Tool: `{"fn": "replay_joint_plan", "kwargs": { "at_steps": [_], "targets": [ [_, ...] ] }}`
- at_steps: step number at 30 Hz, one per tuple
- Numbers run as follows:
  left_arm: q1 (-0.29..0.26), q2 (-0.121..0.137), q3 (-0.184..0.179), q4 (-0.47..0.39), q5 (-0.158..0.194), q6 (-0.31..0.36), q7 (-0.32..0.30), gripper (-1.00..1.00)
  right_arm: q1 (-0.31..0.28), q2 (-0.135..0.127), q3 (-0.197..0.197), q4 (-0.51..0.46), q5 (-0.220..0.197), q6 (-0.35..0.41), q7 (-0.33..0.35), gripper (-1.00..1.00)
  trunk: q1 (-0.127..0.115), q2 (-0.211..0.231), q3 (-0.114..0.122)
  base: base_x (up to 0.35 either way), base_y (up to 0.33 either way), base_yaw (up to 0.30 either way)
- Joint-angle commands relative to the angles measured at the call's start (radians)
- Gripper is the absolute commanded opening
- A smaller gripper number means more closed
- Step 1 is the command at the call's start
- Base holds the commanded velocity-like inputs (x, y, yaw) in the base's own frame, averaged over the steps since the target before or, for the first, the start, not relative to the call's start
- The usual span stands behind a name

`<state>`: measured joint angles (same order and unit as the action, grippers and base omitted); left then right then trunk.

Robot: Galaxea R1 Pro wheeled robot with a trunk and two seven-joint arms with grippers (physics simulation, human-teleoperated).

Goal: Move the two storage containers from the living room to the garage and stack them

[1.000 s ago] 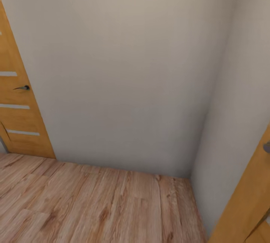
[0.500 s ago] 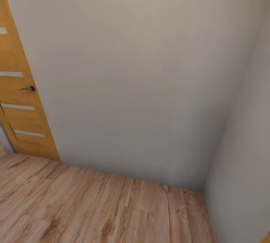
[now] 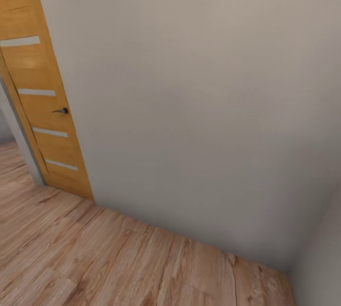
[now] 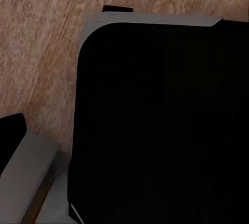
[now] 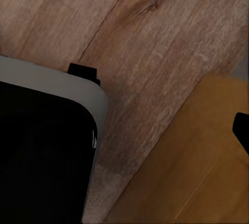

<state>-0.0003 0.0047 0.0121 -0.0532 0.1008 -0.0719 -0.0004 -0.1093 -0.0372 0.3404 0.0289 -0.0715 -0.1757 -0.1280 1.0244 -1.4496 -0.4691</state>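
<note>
Swinging rightward across the head view since a second ago, the orange door (image 3: 45, 93) is now showing more of its height, and the second door at the right edge has slipped out of the picture; the whole scene has shifted together, so it is the camera that is turning, not the things. That door is standing at the left end of a plain white wall (image 3: 199, 107), its dark handle (image 3: 61, 110) sitting about halfway up (with pale strips crossing the panel above and below). Wood floor (image 3: 94, 258) is running along the foot of the wall to the corner at the lower right.

From the left wrist, a black base (image 4: 161, 125) with a grey rim is lying over the planks (image 4: 41, 42). From the right wrist, the same kind of dark body (image 5: 41, 156) is sitting over the floor (image 5: 155, 52), near an orange panel (image 5: 202, 167).

Whether the fingers of either gripper are apart or together cannot be told. As for the containers, their place cannot be told here either.
</note>
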Motion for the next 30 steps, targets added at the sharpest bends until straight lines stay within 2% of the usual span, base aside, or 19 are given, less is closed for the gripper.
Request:
{"fn": "replay_joint_plan", "kwargs": {
  "at_steps": [1,20,30],
  "targets": [
    [0.000,0.000,0.000,0.000,0.010,-0.002,0.000,1.00,-0.001,0.000,0.006,0.003,-0.007,-0.006,-0.001,1.00,0.001,0.000,-0.001,0.318,0.000,0.276],
    [0.000,0.000,0.000,-0.001,0.010,-0.003,0.000,1.00,-0.001,0.000,0.002,0.003,-0.004,-0.016,-0.002,1.00,0.001,0.000,-0.001,0.315,0.000,0.276],
    [0.000,0.000,0.001,-0.001,0.010,-0.003,0.000,1.00,-0.001,0.000,0.000,0.003,-0.012,-0.016,-0.002,1.00,0.001,0.000,-0.001,0.203,0.000,0.276]
  ]
}}
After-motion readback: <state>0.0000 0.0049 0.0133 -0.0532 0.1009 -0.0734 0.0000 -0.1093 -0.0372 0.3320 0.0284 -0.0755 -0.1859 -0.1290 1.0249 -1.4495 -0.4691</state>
